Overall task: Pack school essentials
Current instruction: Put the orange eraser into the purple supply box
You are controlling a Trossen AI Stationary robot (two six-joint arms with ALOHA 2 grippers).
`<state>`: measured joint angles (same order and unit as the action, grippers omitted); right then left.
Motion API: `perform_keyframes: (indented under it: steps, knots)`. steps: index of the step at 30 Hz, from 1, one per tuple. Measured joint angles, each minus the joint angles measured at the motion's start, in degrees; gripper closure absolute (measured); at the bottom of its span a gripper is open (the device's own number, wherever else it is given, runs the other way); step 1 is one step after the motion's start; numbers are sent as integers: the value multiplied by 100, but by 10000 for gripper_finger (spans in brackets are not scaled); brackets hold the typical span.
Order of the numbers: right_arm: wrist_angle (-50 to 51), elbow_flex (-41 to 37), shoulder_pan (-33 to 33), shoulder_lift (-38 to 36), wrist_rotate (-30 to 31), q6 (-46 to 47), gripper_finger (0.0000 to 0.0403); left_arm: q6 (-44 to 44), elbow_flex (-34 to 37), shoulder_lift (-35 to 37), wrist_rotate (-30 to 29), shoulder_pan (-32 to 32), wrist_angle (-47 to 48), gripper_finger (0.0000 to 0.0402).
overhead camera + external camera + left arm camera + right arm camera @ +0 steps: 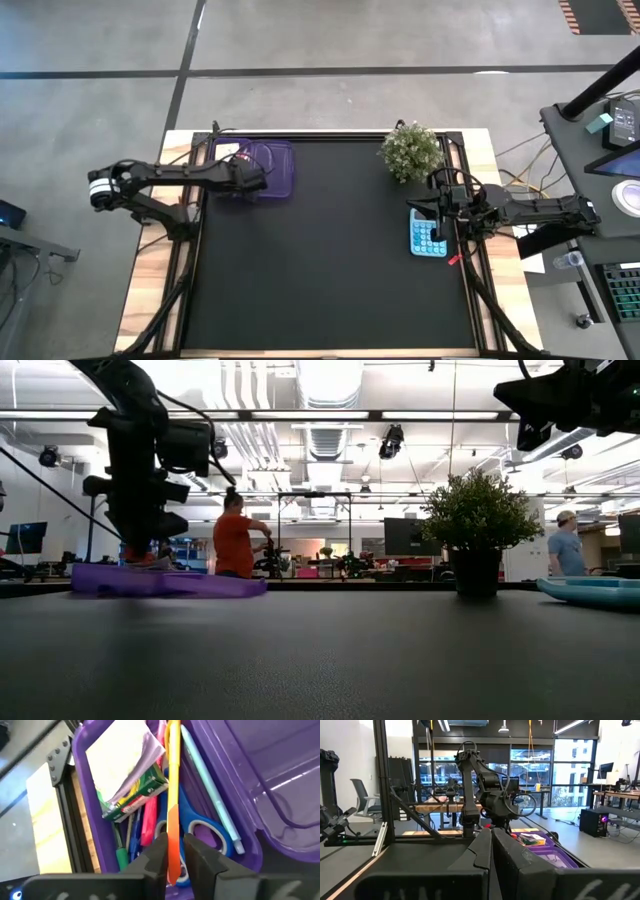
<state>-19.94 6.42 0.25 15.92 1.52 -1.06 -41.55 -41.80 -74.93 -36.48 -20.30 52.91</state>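
My left gripper [250,180] hangs over the open translucent purple case [268,170] at the table's far left and is shut on an orange-yellow pen [173,795]. In the left wrist view the case's tray [87,815] holds a white pad [120,760], the yellow-green crayon box [137,795], blue-handled scissors [200,827], a teal pen [212,795], and pink and green pens [148,820]. My right gripper [440,215] is shut and raised above a teal calculator [428,238] near the right edge. It touches nothing. My left gripper pinches the orange-yellow pen between its two fingers near the pen's orange end [173,851], coming from above. The pen runs along the case, out past the fingertips, over the scissors and crayon box. I cannot tell whether its far yellow end [173,735] rests on anything.
A bushy potted plant [411,151] stands at the table's far right corner. A small red thing [453,259] lies by the right edge near the calculator. The case's lid [280,785] lies open beside the tray. People stand in the room beyond the table [236,540].
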Motion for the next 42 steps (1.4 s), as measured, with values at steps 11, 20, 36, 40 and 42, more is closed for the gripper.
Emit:
perform_keyframes:
  steps: [11, 20, 36, 40, 42]
  knots:
    - [0, 0, 0, 0, 0, 0, 394, 165, -16, -24, -159, 1, 1, 312]
    - [-1, 0, 0, 0, 3, 0, 394, 189, -105, -24, -158, 1, -12, 266]
    - [0, 0, 0, 0, 5, 2, 394, 445, -387, -7, 362, -10, 42, 175]
    - [0, 0, 0, 2, 7, 31, 394, 458, -481, -48, 425, -28, 58, 166]
    - [0, 0, 0, 2, 7, 24, 394, 908, -558, -100, 473, -32, 47, 162]
